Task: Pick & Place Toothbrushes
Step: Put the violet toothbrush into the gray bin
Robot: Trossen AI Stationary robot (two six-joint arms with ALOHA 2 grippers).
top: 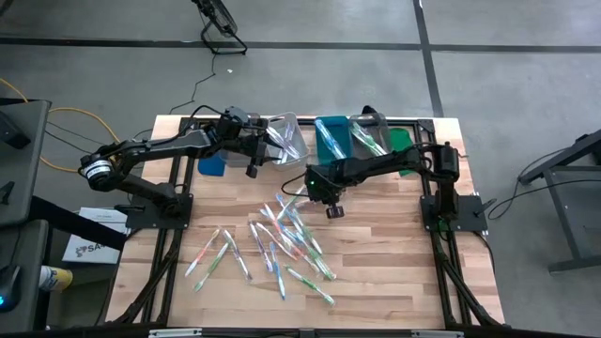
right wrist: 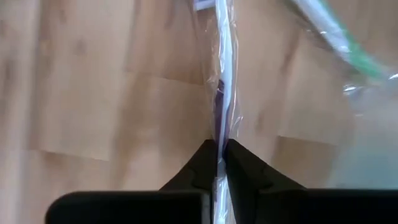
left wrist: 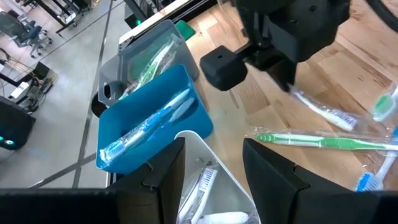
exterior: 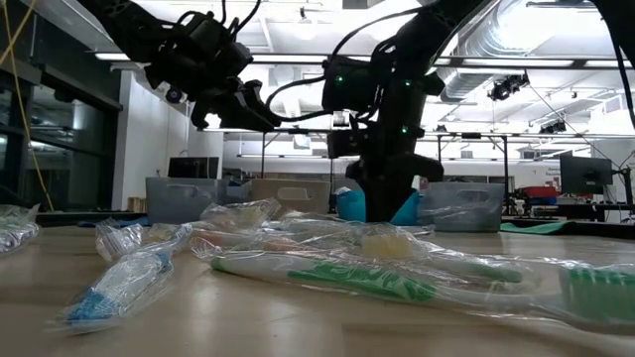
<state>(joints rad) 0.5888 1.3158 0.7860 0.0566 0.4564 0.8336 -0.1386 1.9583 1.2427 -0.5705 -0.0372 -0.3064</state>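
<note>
Toothbrushes (top: 282, 239) in clear wrappers are scattered all over the middle of the wooden table (top: 394, 282). Right gripper (right wrist: 219, 149) is down at the pile's far edge, pinched tight on one wrapped toothbrush (right wrist: 224, 81). Left gripper (left wrist: 211, 171) hovers over the clear bin (top: 289, 137), fingers spread, nothing in them.

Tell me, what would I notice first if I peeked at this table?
Probably the big scatter of wrapped toothbrushes across the middle of the wooden table. Next, the right hand, low over the pile's back edge, pinching one wrapped toothbrush between its shut fingers. Behind them along the table's far edge sit bins already holding a few brushes, and the left hand hovers open over the clear bin.
</note>
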